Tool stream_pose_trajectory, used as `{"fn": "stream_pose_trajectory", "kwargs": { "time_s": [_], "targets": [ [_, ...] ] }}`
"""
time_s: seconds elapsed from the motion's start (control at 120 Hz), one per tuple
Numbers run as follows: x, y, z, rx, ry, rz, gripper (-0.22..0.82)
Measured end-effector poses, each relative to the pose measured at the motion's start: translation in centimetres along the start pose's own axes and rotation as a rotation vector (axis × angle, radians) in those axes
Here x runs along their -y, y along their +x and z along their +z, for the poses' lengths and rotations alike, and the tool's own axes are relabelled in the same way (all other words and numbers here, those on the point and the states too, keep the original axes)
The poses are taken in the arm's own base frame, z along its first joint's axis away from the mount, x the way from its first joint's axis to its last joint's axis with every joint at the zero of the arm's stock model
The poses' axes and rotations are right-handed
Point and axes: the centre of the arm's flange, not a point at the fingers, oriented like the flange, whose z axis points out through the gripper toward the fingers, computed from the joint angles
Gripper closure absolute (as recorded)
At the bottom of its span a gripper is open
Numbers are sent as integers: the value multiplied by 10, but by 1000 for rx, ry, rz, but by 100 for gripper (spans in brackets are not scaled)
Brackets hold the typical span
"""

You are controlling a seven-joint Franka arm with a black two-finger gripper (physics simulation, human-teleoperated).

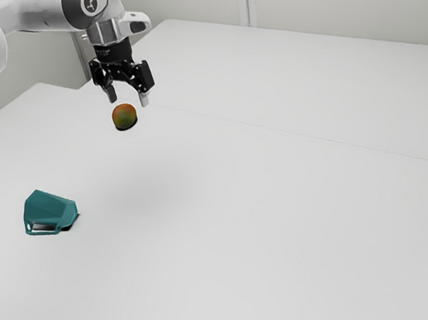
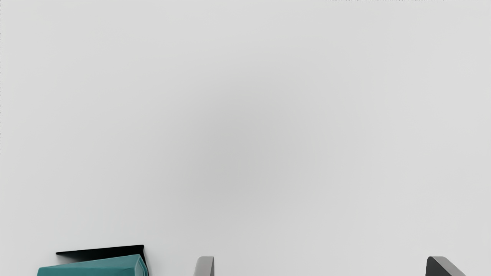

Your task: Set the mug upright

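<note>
tbh the mug (image 1: 49, 214)'s on its side, lower left of the ext. view, & the claw (image 1: 128, 100)'s upper left, spread wide w/ nothing in it, so imo it's reach stage, next = over to the mug, then down to grip

You have a broad, matte white tabletop (image 1: 265, 252) in front of you, with 1 soft grey shadow (image 1: 148, 187) on it. Beyond its far edge you see a flat white surface (image 1: 309, 86), then a pale back wall (image 1: 357, 14) with 1 upright strip (image 1: 248, 0). Toward the exterior view's left stands a grey wall (image 1: 23, 58). Your light is diffuse and even.
</note>
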Motion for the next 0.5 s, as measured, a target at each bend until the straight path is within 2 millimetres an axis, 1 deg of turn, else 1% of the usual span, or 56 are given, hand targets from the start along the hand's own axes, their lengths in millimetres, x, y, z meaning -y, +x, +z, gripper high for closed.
{"fn": "stream_pose_trajectory", "kwargs": {
  "time_s": [0.267, 0.333, 0.375, 0.433, 0.467, 0.5],
  "targets": [
    [-1, -3, -3, -1, 0, -8, 0],
    [1, -10, -3, 9, -3, -16, 0],
    [4, -16, -9, 5, -7, -22, 0],
    [13, -22, -15, 2, -29, -40, 0],
    [25, -27, -17, 3, -55, -60, 0],
    [40, -34, -18, 5, -89, -88, 0]
  ]
}}
